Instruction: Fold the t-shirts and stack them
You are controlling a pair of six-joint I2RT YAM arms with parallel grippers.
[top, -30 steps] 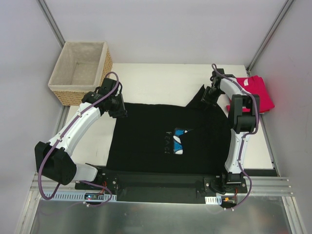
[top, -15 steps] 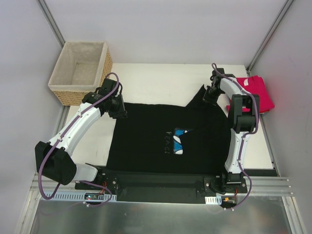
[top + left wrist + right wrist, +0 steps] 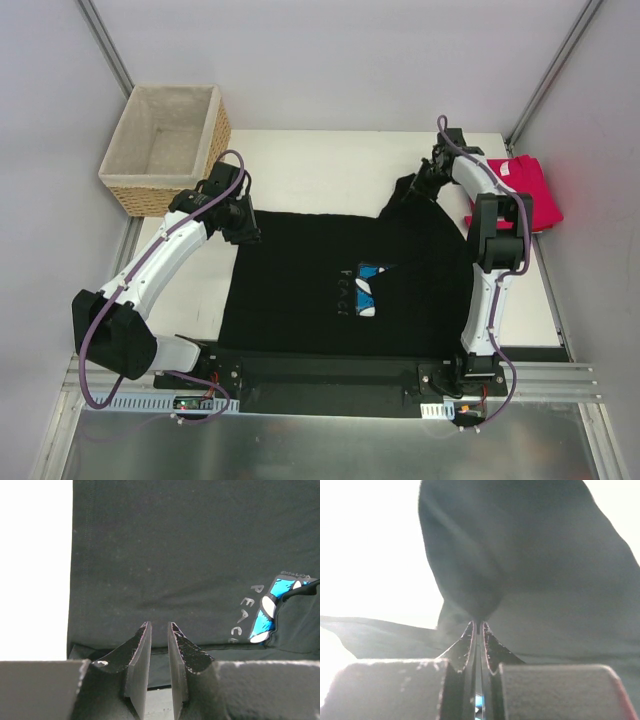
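White table [image 3: 320, 165], black t-shirt [image 3: 300, 275], folded red t-shirt [image 3: 535, 195]

Soft, even light is filling the overhead view. The table [image 3: 35, 555] is blowing out white in both wrist views; the black t-shirt [image 3: 530, 555] is showing blurred and hazy at the right wrist.

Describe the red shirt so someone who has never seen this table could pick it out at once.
Start at the white table and look to its far right corner. The pinkish-red shirt lies there as a compact folded bundle. Unlike the black shirt spread across the middle, it is bright and carries a small white patch.
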